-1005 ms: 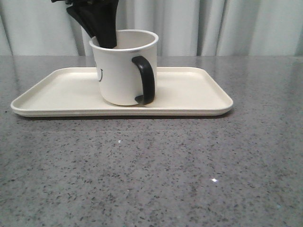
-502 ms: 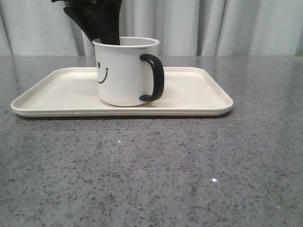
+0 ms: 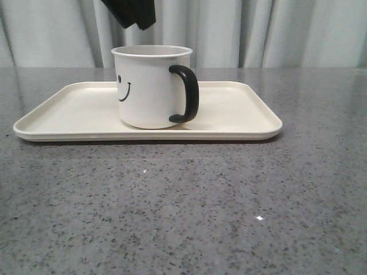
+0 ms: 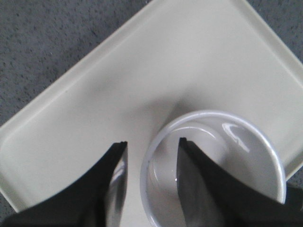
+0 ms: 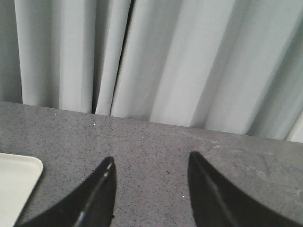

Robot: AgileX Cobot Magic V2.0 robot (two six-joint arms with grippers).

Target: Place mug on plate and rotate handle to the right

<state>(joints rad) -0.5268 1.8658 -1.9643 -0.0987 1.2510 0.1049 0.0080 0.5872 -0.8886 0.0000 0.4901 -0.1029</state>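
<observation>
A grey speckled table (image 3: 183, 200) fills the front view, with pale curtains (image 3: 275, 34) hanging behind it. On the table lies the plate (image 3: 63, 114), flat, its long side running across the view. The mug (image 3: 149, 91) stands upright on the plate, a little left of the plate's middle, its base flat on the plate floor. The handle (image 3: 188, 94) sticks out to the right side of the mug. Part of a black smiley face (image 3: 123, 89) shows on the mug's left side.

The left gripper (image 3: 133, 12) hangs above the mug, clear of the rim, with open air between its tips and the mug. In the left wrist view its jaws stand apart and hold nothing; one finger (image 4: 191, 184) lines up over the mug's (image 4: 222, 161) inside and the other (image 4: 113, 177) over the bare plate (image 4: 142, 71) just beside the mug wall.

The right gripper (image 5: 150, 189) is well apart from the mug, over bare table (image 5: 156, 142) facing the curtains (image 5: 189, 61), with a corner of the plate (image 5: 14, 179) at the edge of its view. Its jaws are apart and empty
</observation>
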